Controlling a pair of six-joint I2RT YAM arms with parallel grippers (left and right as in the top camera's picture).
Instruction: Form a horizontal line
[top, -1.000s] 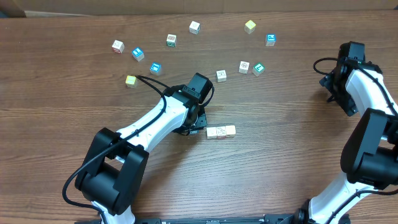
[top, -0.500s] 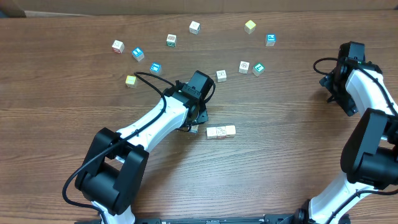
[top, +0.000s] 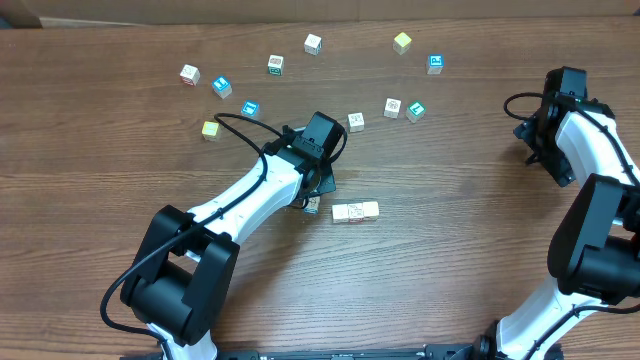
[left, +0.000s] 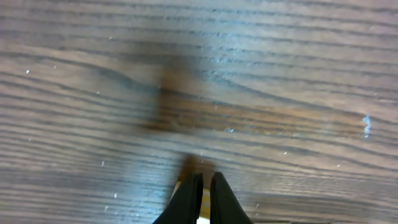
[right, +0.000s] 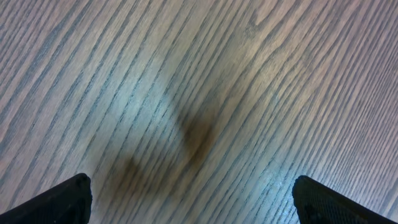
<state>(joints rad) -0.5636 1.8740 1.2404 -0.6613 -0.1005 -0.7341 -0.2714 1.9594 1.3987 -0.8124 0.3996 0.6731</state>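
The horizontal line (top: 355, 211) is a short row of touching whitish cubes with a pale yellow one at its right end, lying at mid table. My left gripper (top: 313, 203) is just left of the row, with a small gap between them. Its fingers (left: 206, 176) are closed next to a small pale cube (left: 205, 200). In the overhead view that cube (top: 313, 206) shows a blue mark. My right gripper (top: 531, 137) is at the far right edge, away from all cubes. Its fingers (right: 191, 184) are wide open over bare wood.
Loose cubes lie in an arc behind the left arm: white (top: 190, 74), blue (top: 221, 86), blue (top: 250, 109), yellow (top: 210, 129), white (top: 275, 65), white (top: 313, 43), yellow (top: 402, 42), blue (top: 435, 63), white (top: 392, 106), teal (top: 415, 110), white (top: 356, 121).
My left gripper has shifted slightly up, away from the row, and the small cube now shows at its tip. The right arm has not moved.
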